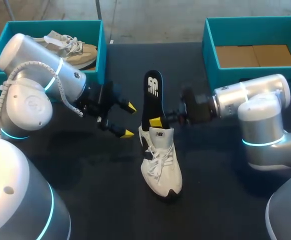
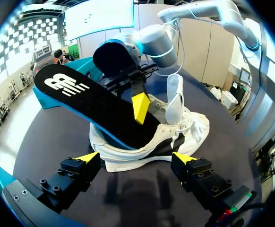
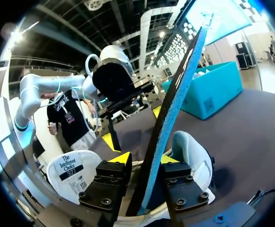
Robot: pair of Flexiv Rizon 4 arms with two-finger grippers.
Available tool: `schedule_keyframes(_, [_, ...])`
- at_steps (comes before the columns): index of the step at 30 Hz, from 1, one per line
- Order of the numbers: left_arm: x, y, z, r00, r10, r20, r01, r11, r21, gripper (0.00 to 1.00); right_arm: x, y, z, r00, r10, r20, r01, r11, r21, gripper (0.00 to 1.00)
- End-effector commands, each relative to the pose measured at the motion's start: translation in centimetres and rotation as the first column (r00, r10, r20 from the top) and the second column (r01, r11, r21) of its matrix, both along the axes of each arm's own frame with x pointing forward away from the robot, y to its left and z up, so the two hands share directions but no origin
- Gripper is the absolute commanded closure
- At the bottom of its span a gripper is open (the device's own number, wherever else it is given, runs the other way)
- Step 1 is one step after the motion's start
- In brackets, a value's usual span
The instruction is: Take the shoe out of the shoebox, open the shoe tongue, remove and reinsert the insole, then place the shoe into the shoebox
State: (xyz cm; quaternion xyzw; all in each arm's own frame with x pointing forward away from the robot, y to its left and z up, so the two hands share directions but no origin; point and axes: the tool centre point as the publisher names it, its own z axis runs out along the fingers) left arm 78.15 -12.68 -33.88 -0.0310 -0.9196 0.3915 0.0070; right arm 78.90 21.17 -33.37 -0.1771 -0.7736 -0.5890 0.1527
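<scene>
Right gripper (image 3: 144, 160): clamped on the black insole (image 3: 175, 104), one yellow-tipped finger on each face, low on its length.
Insole: slanting well back toward the far side, lower end inside the opening of the white shoe (image 1: 160, 160), upper end with white print clear above it.
Shoe: on the black table (image 1: 85, 190) at mid-table, between the two boxes, toe toward the near edge, laces loose, tongue (image 2: 176, 94) pulled up beside the insole.
Left gripper (image 1: 129, 120): fingers spread wide, holding nothing, just beside the shoe and insole, touching neither.
Left shoebox (image 1: 103, 45): teal, at the far left corner, behind the left arm; contains a beige shoe (image 1: 73, 47).
Right shoebox (image 1: 208, 45): teal, at the far right; brown cardboard floor (image 1: 253, 55) showing, no shoe inside.
</scene>
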Motion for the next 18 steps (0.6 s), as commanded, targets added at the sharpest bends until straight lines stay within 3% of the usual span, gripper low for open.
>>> schedule_keyframes(1, [0.0,0.0,-0.1,1.0,0.001,0.001,-0.001,1.0,0.002,0.0,0.8,0.6,0.1,1.0,0.017,0.0,-0.017,1.0,-0.002,0.65])
schedule_keyframes(4, [0.0,0.0,-0.1,1.0,0.001,0.001,-0.001,1.0,0.002,0.0,1.3,0.8,0.1,0.999,0.039,-0.01,-0.04,0.999,-0.005,0.71])
schedule_keyframes(5, [0.0,0.0,-0.1,1.0,0.001,0.001,-0.001,1.0,0.002,0.0,1.4,0.8,0.0,0.999,0.047,-0.018,-0.048,0.999,-0.009,0.8])
schedule_keyframes(6, [0.0,0.0,-0.1,1.0,0.001,0.001,-0.001,1.0,0.002,0.0,1.4,0.9,-0.1,0.998,0.055,-0.029,-0.056,0.998,-0.009,1.0])
schedule_keyframes(18, [0.0,0.0,-0.1,1.0,0.001,0.001,-0.001,1.0,0.002,0.0,0.2,0.5,-1.7,0.976,0.129,-0.175,-0.142,0.988,-0.064,1.0])
